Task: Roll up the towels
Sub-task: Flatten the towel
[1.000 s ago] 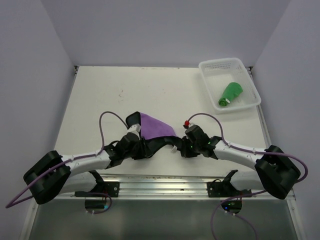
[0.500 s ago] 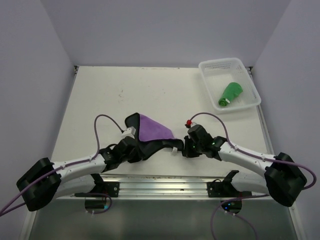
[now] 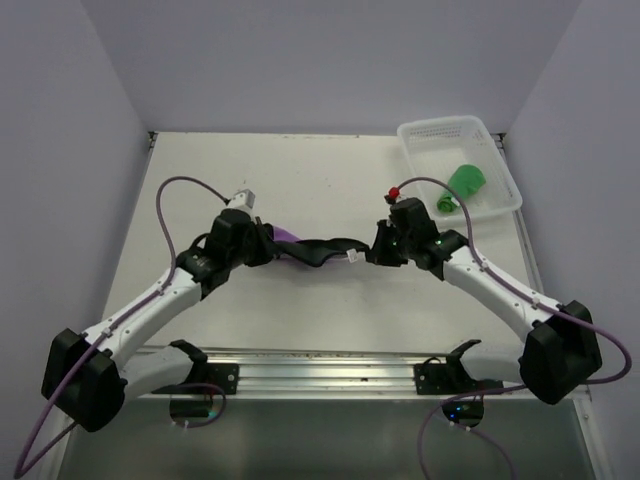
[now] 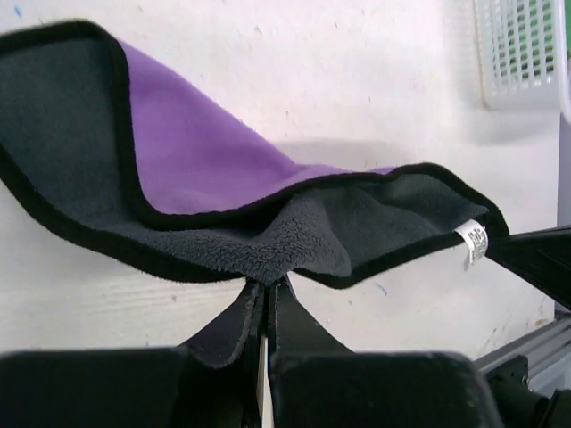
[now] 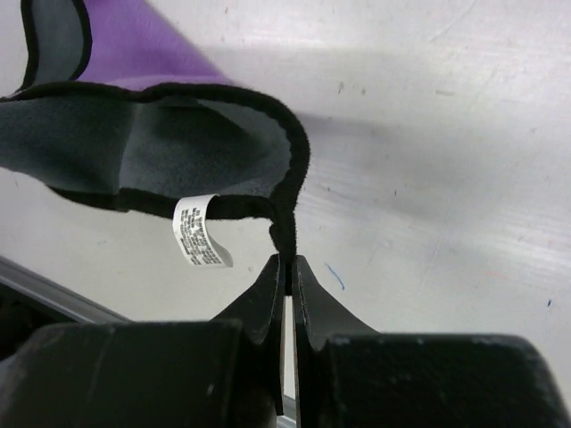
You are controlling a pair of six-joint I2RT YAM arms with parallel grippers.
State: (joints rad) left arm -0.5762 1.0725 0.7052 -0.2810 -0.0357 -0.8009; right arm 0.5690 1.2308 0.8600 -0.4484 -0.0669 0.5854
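Left wrist: left gripper [image 4: 266,290] pinched tight on the purple towel [image 4: 214,156], at its dark edge.
Right wrist: right gripper [image 5: 285,265] clamped on the black hem, just beside the tag [image 5: 198,232].
Purple towel: slung between both grippers, sagging over the table [image 3: 300,180].
Green towel [image 3: 463,182]: bundled in the basket [image 3: 440,123], far right corner.

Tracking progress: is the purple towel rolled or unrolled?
Unrolled: the purple towel hangs stretched between the left gripper and right gripper, each shut on an edge.
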